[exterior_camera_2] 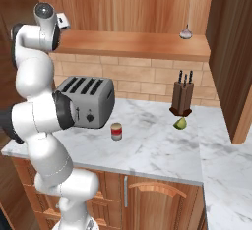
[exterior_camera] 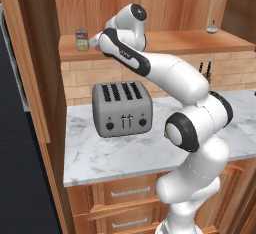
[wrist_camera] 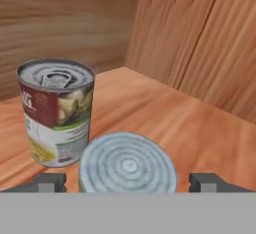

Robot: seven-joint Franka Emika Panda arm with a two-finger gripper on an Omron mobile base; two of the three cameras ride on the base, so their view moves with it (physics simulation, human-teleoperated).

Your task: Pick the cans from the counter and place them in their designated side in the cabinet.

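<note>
Low in the hand view, a can with a ribbed silver lid [wrist_camera: 128, 163] stands on the cabinet shelf [wrist_camera: 175, 123]; its sides are hidden. My gripper [wrist_camera: 129, 182] is open around it, with a small gap at each fingertip [wrist_camera: 50, 182]. The silver-topped can with the maroon and white label [wrist_camera: 56, 113] stands just beside it, also at the shelf's left end [exterior_camera: 81, 40]. My hand [exterior_camera: 96, 41] reaches next to that can. A pale can with a red band [exterior_camera_2: 116, 131] stands on the marble counter [exterior_camera_2: 157, 150] in front of the toaster.
A grey four-slot toaster [exterior_camera: 121, 108] sits on the counter under my arm. A knife block [exterior_camera_2: 181, 96] and a green lime wedge [exterior_camera_2: 180, 123] stand at the right. A small garlic bulb [exterior_camera_2: 185, 32] rests on the shelf's right end. Cabinet walls close in the shelf corner [wrist_camera: 150, 28].
</note>
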